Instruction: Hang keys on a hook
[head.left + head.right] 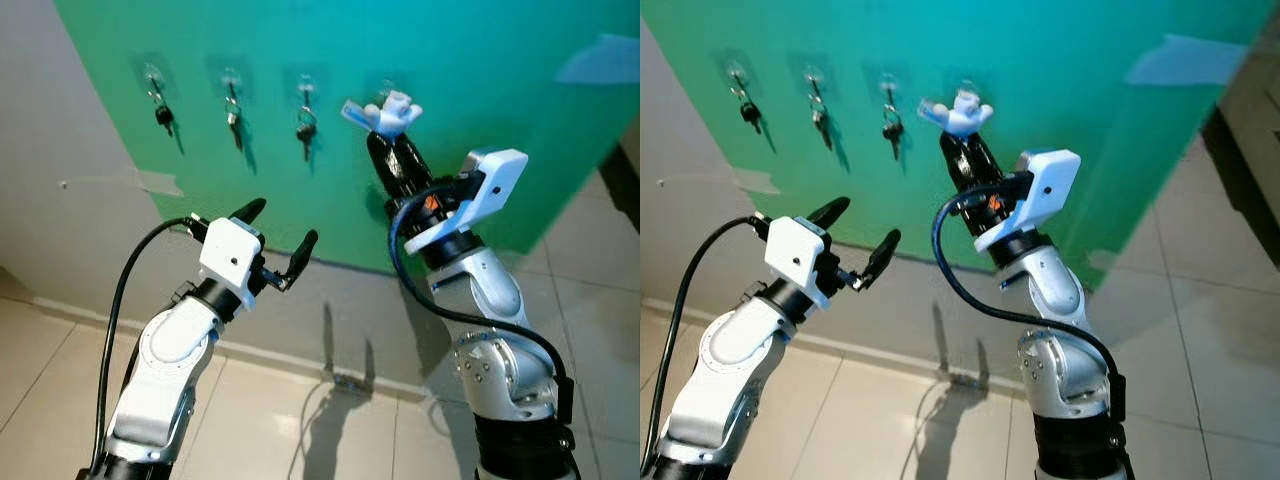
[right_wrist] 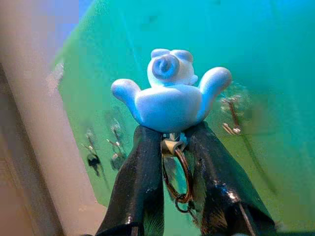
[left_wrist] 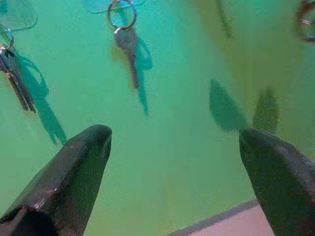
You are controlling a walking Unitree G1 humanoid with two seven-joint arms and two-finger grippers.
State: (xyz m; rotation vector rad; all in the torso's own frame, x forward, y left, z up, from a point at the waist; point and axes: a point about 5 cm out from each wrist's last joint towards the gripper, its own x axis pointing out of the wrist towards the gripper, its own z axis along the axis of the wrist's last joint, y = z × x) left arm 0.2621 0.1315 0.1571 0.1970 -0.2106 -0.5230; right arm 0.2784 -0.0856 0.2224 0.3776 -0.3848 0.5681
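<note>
Black fingers of the right gripper (image 2: 173, 142) are pressed together on a pale blue-white figurine keychain (image 2: 170, 98), the little rounded figure with outstretched arms sitting above the fingertips while its brass-coloured key ring (image 2: 183, 174) hangs down in the narrow gap between them. From the head camera, the silver right arm (image 1: 490, 300) reaches up toward a green wall panel (image 1: 480, 120) and holds the figurine in front of it, close to the fourth clear adhesive hook (image 2: 230, 114) — the wrist camera shows that metal hook just beside the figure's raised arm, though whether they touch cannot be told.

To the left along the same row, three more hooks each carry something: a dark-headed key (image 1: 163, 114) on the first, a silver key bunch (image 1: 233, 112) on the second and a dark key on a ring (image 1: 305, 125) on the third.

Lower down, the left gripper (image 1: 282, 232) is held in front of the panel with its two black fingers spread wide and nothing between them; its wrist camera looks past the fingertips at a single silver key on a ring (image 3: 127, 42) and a key bunch (image 3: 14, 73) hanging on the green surface. Grey wall (image 1: 60, 150) and pale floor tiles (image 1: 260, 420) lie beneath — shadows of both arms fall across them.
</note>
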